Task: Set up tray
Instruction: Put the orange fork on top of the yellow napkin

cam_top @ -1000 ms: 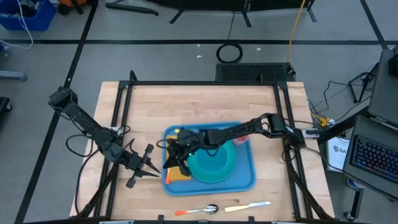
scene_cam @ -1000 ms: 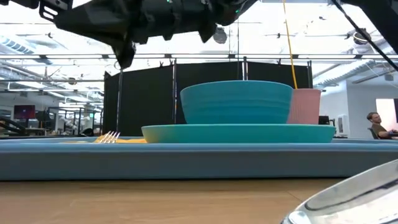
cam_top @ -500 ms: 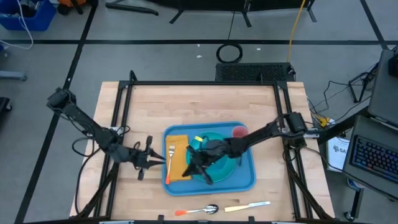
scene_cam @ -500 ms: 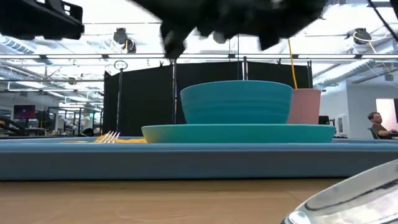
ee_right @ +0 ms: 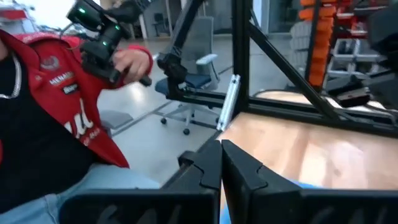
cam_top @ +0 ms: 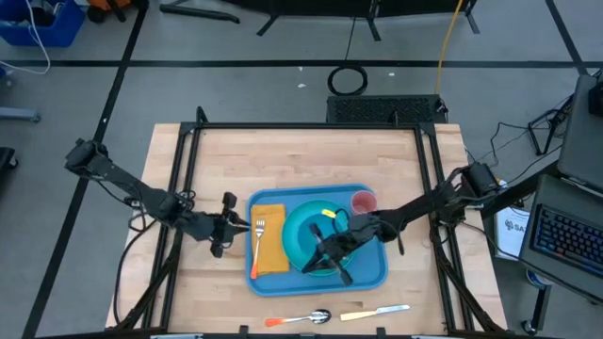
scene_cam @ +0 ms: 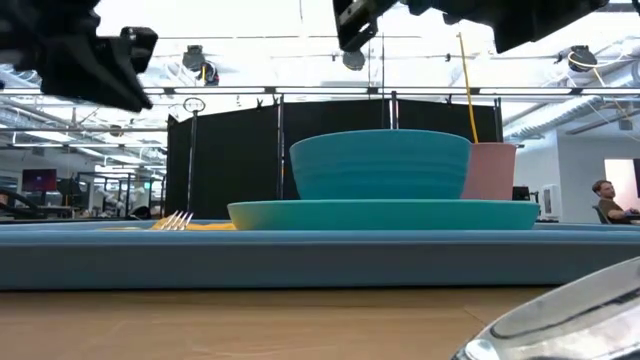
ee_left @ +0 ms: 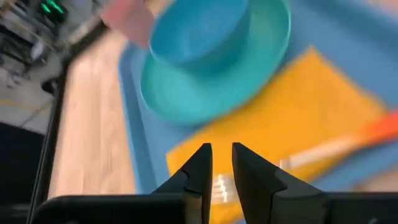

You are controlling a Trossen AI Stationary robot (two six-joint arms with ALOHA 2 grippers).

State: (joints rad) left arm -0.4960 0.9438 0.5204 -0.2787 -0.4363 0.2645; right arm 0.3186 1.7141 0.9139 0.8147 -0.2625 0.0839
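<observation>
The blue tray [cam_top: 372, 268] lies on the table's near middle. On it a yellow napkin [cam_top: 271, 252] lies flat at the left, with a fork [cam_top: 259, 231] on top. A teal plate [cam_top: 294, 247] carries a blue bowl [ee_left: 199, 31], and a pink cup [cam_top: 363, 201] stands at the far right corner. My left gripper [cam_top: 240, 226] hovers just left of the tray. It points at the napkin [ee_left: 280, 124], open by a narrow gap with nothing in it. My right gripper [cam_top: 318, 262] hangs shut above the plate and holds nothing.
A spoon [cam_top: 303, 318] and a knife [cam_top: 375, 312] lie on the wood between the tray and the table's near edge. A black frame [cam_top: 306, 125] rims the table. The right wrist view shows a person in a red jacket [ee_right: 56, 106] beyond the table's edge.
My right gripper has drawn back from above the napkin toward the table's right edge and now hangs over the plate, still shut. My left gripper has swung toward the tray and turned from pointing slantwise toward the tray's near left corner to pointing at the napkin. The napkin and fork lie as before.
</observation>
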